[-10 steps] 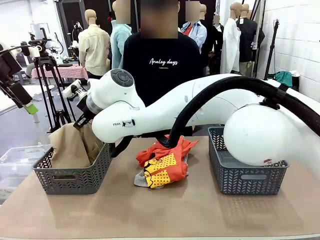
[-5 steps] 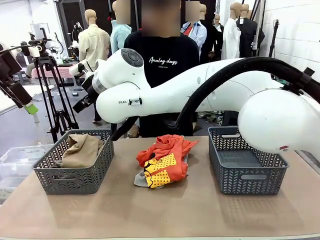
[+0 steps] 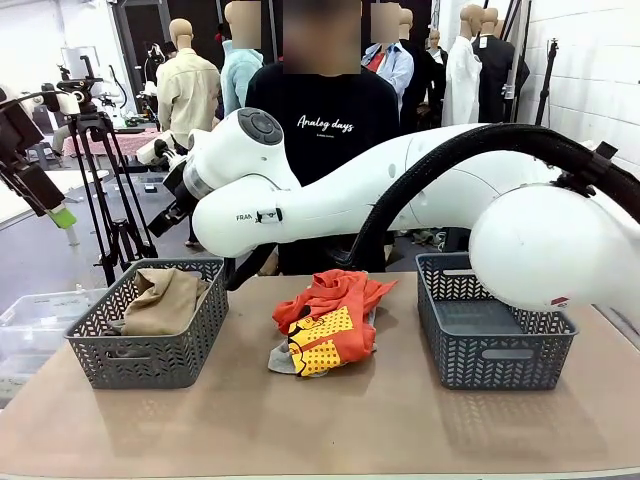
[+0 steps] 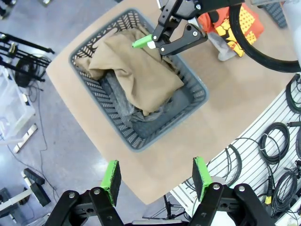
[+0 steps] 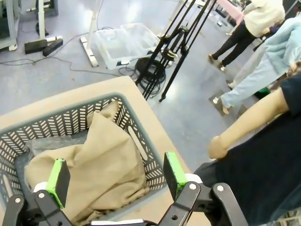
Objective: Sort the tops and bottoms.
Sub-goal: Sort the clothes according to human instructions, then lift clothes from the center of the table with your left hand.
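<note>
Lab room with tripods and cabling behind; brown table (image 3: pixel 320 430) in front. High above and left of left basket (image 3: pixel 150 345): left gripper (image 4: pixel 156 176), opened, gripping nothing. Inside left basket: khaki-tan garment (image 3: pixel 165 300) crumpled on top, dark grey garment (image 4: pixel 123 104) beneath it. Directly above left basket: right gripper (image 5: pixel 115 176), opened wide, empty. Right of left basket, on bare tabletop: orange-red garment (image 3: pixel 330 315) with yellow print, heaped over light grey garment (image 3: pixel 281 362). Farther right of left basket: right basket (image 3: pixel 495 340).
</note>
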Robot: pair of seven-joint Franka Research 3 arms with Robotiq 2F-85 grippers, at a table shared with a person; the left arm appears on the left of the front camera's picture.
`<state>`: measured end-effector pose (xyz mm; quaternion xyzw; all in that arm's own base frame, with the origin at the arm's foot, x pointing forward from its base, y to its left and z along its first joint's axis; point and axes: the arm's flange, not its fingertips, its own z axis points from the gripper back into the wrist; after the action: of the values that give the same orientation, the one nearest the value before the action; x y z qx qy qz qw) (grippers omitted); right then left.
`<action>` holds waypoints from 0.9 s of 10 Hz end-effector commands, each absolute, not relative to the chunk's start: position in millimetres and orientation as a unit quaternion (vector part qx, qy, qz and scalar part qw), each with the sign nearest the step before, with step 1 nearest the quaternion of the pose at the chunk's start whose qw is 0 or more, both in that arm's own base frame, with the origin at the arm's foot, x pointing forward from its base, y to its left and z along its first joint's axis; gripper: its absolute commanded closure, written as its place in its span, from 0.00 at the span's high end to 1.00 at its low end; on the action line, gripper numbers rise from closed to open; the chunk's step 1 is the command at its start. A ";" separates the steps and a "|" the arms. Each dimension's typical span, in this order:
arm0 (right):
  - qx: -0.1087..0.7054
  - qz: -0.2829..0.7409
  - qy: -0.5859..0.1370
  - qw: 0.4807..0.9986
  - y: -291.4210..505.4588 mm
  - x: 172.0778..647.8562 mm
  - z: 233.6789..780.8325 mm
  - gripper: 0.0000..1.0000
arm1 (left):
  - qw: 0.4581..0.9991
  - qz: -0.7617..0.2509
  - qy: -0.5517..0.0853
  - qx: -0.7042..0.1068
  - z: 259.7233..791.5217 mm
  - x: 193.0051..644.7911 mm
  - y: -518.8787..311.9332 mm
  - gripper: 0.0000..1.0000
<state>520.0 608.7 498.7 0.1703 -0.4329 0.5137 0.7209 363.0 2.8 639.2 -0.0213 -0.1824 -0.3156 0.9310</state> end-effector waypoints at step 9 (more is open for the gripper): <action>0.162 0.514 -0.439 0.719 611.3 520.1 501.3 1.00 | 0.932 -0.313 -0.181 -0.018 641.4 363.7 2.7 0.80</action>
<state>520.3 608.5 499.6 0.1703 -0.4337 0.5133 0.7207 363.0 2.8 639.2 -0.0213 -0.1824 -0.3156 0.9310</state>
